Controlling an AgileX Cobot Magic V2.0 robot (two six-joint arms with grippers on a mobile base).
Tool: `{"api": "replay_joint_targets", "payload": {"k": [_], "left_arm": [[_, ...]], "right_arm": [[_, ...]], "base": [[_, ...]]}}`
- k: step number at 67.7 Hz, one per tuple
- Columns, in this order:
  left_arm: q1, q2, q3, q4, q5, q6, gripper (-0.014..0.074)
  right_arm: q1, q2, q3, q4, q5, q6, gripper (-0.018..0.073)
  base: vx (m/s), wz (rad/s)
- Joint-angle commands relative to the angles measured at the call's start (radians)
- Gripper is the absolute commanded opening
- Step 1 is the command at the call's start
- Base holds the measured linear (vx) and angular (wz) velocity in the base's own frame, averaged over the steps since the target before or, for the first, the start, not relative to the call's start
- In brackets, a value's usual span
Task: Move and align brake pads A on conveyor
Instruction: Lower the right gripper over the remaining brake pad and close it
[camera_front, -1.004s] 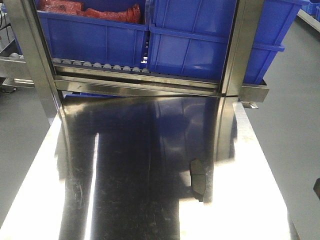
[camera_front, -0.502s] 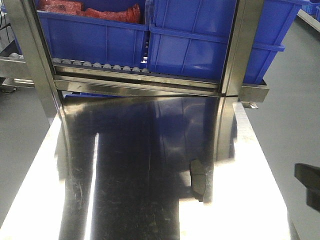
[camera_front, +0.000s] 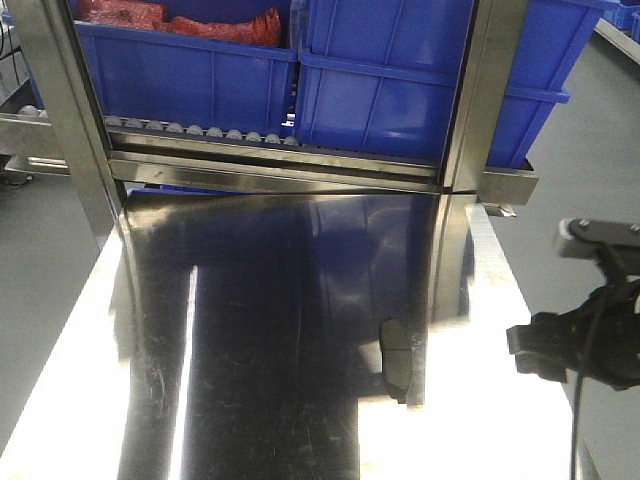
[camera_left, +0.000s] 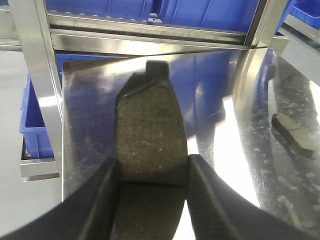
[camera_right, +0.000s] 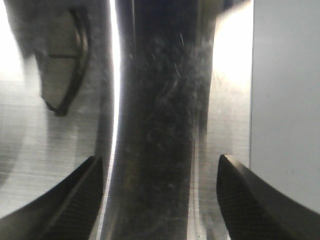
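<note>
The left gripper is pinching a held brake pad by its long edges, with much of the pad sticking out ahead of the fingers over the steel table. The right gripper is hanging with its fingers spread wide and nothing between them. A loose brake pad is lying flat on the table, well apart from that gripper. A roller conveyor is showing under the blue bins in the front view, but the drop-off point cannot be judged. Two things are looking risky. The loose brake pad is sitting off to the upper left of the right gripper's opening rather than between the fingers, so a closure from here would likely catch nothing, or clip the pad's end and send it skidding across the slick steel. The held brake pad is being gripped only at its edges, so a quick swing could make it twist or slip free. The front view is showing the right gripper over the table near its right edge, and the blue bins behind, yet nothing of the left arm or its pad. Only the left wrist view is revealing that grasp. The right wrist view, though blurred, is alone in confirming the open fingers.
</note>
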Motion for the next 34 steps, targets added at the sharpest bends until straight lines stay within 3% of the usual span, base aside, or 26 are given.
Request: {"api": "replay_joint_targets", "payload": {"k": [1, 12, 34], "left_arm": [[-0.004, 0.002, -0.027, 0.016, -0.099, -0.007, -0.0006], [-0.004, 0.002, -0.027, 0.016, -0.099, -0.007, -0.0006], [-0.004, 0.002, -0.027, 0.016, -0.099, -0.007, -0.0006]], "right_arm": [[0.000, 0.065, -0.035, 0.002, -0.017, 0.011, 0.0468], [0.006, 0.196, -0.094, 0.006, 0.034, 0.043, 0.0468], [0.212, 0.394, -0.354, -0.058, 0.061, 0.201, 0.0468]], "base": [[0.00, 0.00], [0.00, 0.00], [0.00, 0.00]]}}
